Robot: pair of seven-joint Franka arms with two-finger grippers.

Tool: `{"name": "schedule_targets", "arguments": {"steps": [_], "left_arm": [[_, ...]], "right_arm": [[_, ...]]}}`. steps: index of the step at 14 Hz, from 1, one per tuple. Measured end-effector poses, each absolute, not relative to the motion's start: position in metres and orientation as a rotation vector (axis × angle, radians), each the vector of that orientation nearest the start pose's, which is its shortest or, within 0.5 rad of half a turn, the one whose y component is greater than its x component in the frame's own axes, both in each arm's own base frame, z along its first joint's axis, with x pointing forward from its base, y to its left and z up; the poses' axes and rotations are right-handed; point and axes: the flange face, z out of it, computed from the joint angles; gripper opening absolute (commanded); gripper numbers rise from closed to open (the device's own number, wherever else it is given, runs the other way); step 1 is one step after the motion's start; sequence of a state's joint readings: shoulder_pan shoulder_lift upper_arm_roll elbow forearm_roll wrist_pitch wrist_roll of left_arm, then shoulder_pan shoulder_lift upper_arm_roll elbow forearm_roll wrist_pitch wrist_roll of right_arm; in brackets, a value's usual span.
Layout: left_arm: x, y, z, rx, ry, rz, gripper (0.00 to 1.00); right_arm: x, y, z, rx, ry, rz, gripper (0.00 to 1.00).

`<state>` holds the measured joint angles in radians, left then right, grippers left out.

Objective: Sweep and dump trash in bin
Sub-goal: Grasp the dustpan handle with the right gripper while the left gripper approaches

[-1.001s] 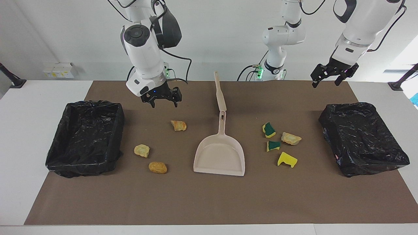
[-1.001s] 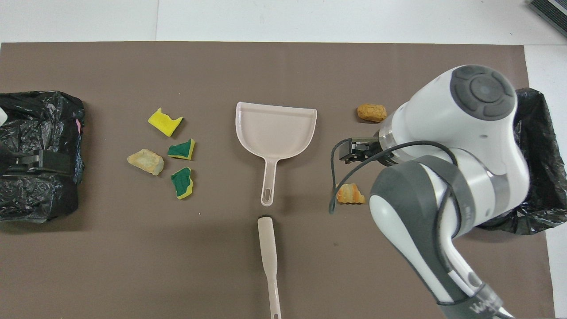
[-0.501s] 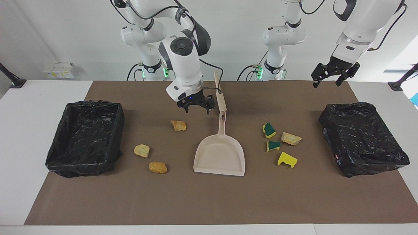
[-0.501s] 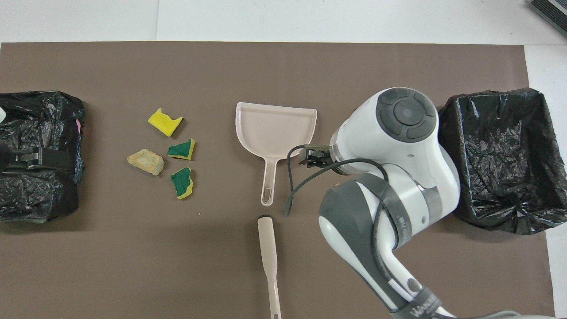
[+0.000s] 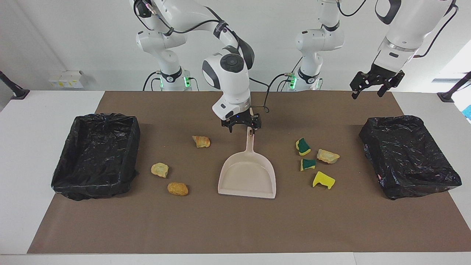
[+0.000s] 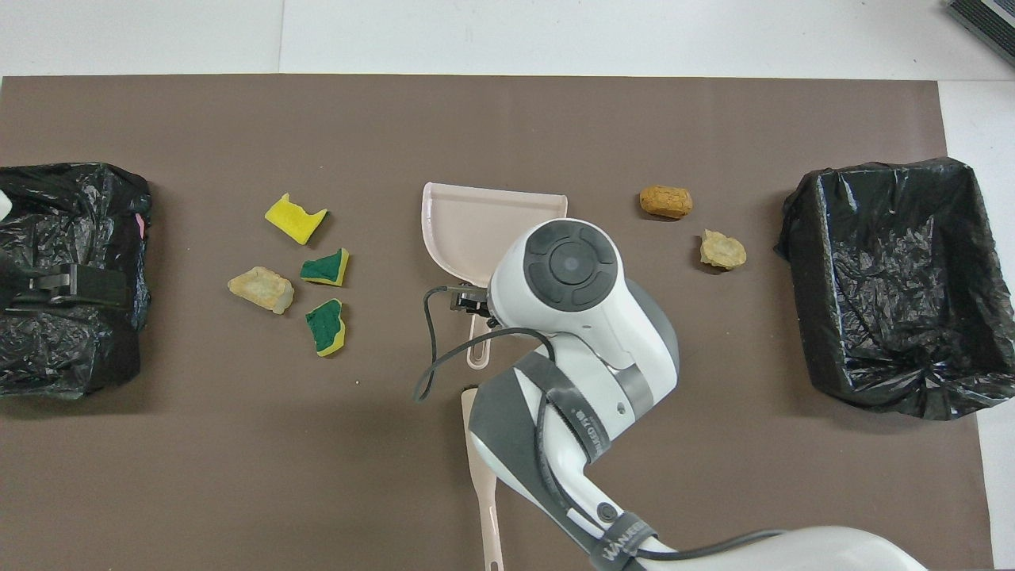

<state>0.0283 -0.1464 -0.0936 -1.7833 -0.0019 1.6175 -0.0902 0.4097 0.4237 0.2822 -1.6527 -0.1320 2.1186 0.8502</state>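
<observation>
While the left gripper waits with fingers spread above the table edge, the right gripper, fingers spread, hangs over the beige plastic dustpan's handle end. Tan crusty chunks and yellow-green sponge pieces lie either side of the pan; black-lined bins sit at both table ends.

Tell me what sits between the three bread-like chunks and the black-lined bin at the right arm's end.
Nothing visible. Only bare brown mat separates the three tan bread-like chunks from that black-lined bin. The right gripper is over the beige plastic dustpan handle.
</observation>
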Motion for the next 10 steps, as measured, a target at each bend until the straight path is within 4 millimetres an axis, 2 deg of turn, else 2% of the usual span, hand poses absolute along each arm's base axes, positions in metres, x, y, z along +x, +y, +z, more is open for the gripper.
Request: {"name": "schedule_targets", "arguments": {"steps": [2, 5, 10], "left_arm": [[0.508, -0.038, 0.586, -3.133, -0.024, 0.081, 1.00], [0.507, -0.046, 0.571, -3.146, 0.022, 0.103, 1.00], [0.504, -0.067, 0.564, -3.142, 0.087, 0.122, 1.00]], "right_arm": [[0.541, 0.417, 0.360, -3.094, 0.170, -0.078, 0.90], [0.547, 0.416, 0.356, -3.096, 0.172, -0.088, 0.61], [0.544, 0.417, 0.352, -3.106, 0.167, -0.072, 0.60]]}}
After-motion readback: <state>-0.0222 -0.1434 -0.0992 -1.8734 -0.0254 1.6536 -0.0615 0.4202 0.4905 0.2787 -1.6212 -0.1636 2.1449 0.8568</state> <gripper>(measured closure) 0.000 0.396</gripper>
